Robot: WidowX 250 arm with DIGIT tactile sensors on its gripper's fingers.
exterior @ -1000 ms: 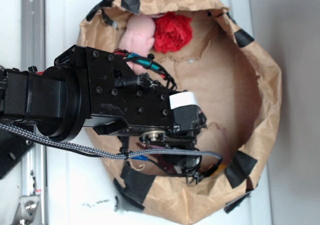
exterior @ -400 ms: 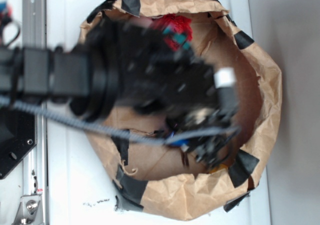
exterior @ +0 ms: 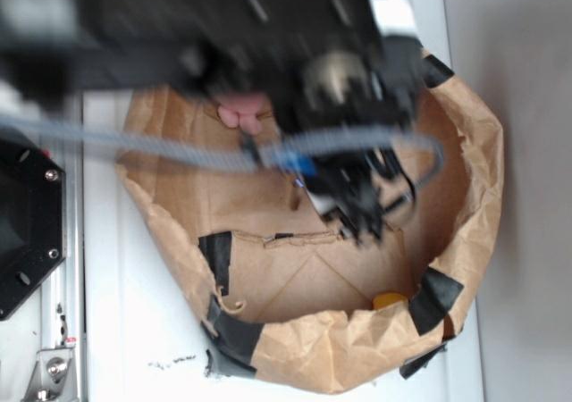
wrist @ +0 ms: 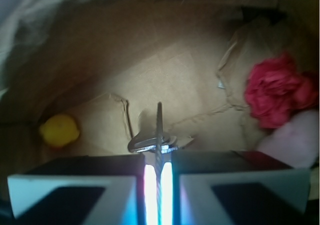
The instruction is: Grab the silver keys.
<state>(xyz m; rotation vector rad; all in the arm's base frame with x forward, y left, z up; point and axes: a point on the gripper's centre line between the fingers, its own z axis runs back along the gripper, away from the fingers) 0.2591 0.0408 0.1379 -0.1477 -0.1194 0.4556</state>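
Setting: white tabletop (exterior: 134, 348) carrying a crumpled brown paper bag (exterior: 357, 357) patched with black tape, open upward, its floor below the claw.
Claw: gripper (wrist: 159, 172) with its 2 pale fingers (wrist: 75, 195) pressed together on a thin metal blade; in the exterior view the arm is motion-blurred, so the hold reads only from the wrist view.
Silver keys (wrist: 156, 140): pinched between the fingertips, 1 key edge-on pointing straight ahead of the claw, the ring and other keys splayed just in front of the pads.
Look: pale silver-grey, thin, glinting; count not readable.
Handling: likely light, stiff, slick metal; loose keys swing on the ring, so a flat blade gives the surest hold.
Nearby: yellow piece (wrist: 59, 130) ahead-left; red flower (wrist: 277, 90) and pink toy (wrist: 295, 142) ahead-right.
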